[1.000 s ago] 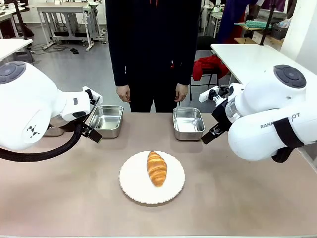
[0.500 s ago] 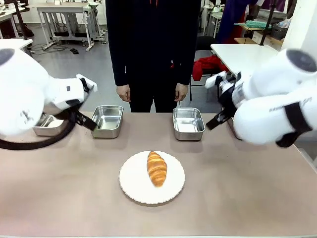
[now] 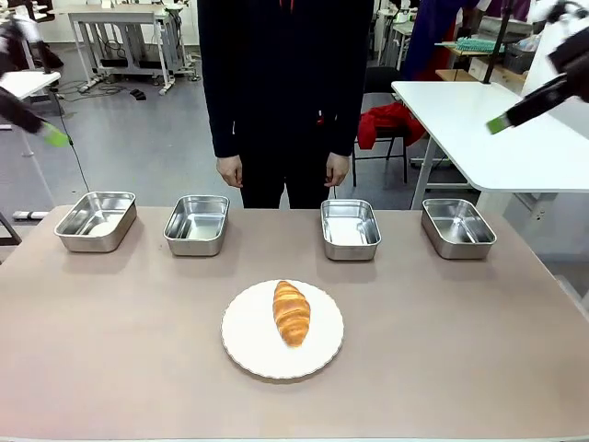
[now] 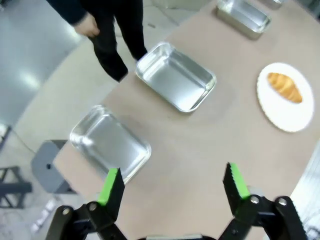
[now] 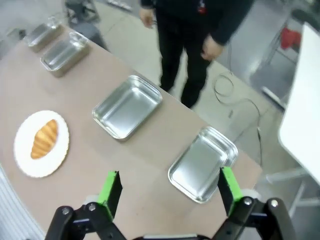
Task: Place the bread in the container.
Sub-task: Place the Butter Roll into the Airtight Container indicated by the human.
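Note:
The bread (image 3: 292, 313), a golden-brown croissant, lies on a round white plate (image 3: 247, 343) in the middle of the table. Several alike steel containers stand empty in a row behind it, among them the pan (image 3: 197, 224) left of centre and the pan (image 3: 350, 228) right of centre. My left gripper (image 4: 172, 182) hangs open and empty high above the table's left end, over the outer left pan (image 4: 110, 142). My right gripper (image 5: 168, 189) is open and empty high above the right end, over the outer right pan (image 5: 202, 164). The bread (image 4: 284, 87) (image 5: 45, 139) lies far from both.
A person stands at the far edge with both hands (image 3: 229, 172) hanging at their sides. One green fingertip (image 3: 55, 138) shows at the front view's upper left and another fingertip (image 3: 502, 122) at its upper right. A white side table (image 3: 479, 129) stands right of the person.
Both arms have risen and swung outward, off the table's middle. The outer left and outer right pans, earlier hidden behind them, now show. The croissant and plate have not moved.

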`<state>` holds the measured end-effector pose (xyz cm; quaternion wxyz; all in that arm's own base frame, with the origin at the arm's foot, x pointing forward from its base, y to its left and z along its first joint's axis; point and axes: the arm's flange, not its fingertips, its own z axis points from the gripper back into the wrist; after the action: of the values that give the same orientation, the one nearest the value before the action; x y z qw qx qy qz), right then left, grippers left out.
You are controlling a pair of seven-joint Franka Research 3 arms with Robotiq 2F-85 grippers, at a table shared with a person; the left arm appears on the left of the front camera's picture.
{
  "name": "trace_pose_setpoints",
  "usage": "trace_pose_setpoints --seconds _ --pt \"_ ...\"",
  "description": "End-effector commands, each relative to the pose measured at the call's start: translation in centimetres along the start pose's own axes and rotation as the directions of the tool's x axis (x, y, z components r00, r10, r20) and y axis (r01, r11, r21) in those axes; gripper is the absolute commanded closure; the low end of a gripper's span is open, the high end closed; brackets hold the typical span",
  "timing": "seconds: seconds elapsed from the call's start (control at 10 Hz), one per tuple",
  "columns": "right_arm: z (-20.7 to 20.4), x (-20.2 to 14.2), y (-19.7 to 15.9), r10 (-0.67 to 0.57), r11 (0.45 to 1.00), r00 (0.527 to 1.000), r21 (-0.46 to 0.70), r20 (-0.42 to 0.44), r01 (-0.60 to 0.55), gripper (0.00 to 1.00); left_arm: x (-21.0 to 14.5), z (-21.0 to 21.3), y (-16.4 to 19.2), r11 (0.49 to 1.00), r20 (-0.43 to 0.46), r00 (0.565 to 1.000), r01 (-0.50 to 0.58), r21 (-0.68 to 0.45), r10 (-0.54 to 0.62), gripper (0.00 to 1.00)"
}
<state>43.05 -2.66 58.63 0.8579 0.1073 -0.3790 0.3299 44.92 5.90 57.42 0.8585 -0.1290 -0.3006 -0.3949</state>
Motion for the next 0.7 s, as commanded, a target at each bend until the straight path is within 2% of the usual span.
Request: trace_pose_setpoints --seconds 0.0,0.1,0.2,0.3,0.4,0.6 --pt "-0.1 -1.3 -3.2 0.048 0.991 0.999 0.123 -0.002 -0.048 0.00 -2.8 2.0 5.4 0.993 0.081 0.996 0.039 -0.110 -0.030 0.00" --pt "-0.2 -2.1 -4.3 0.033 0.996 0.999 0.079 -0.037 -0.030 0.00 -4.2 2.7 7.8 0.977 0.174 0.983 0.095 -0.189 -0.062 0.00" --pt "-0.4 -2.8 -5.3 0.026 0.998 0.999 0.064 -0.036 -0.024 0.00 -4.8 2.4 9.0 0.979 0.187 0.981 0.090 -0.185 -0.054 0.00" --pt "-0.8 -3.4 -5.6 0.013 0.999 1.000 0.040 -0.012 -0.012 0.00 -4.7 2.2 8.7 0.988 0.204 0.975 0.112 -0.108 -0.088 0.00" --pt "0.6 -3.3 -4.2 0.024 0.996 1.000 0.087 -0.014 -0.023 0.00 -5.8 4.5 6.4 0.990 0.173 0.983 0.084 -0.114 -0.064 0.00" --pt "0.6 -3.3 -4.2 0.024 0.996 1.000 0.087 -0.014 -0.023 0.00 -5.8 4.5 6.4 0.990 0.173 0.983 0.084 -0.114 -0.064 0.00"
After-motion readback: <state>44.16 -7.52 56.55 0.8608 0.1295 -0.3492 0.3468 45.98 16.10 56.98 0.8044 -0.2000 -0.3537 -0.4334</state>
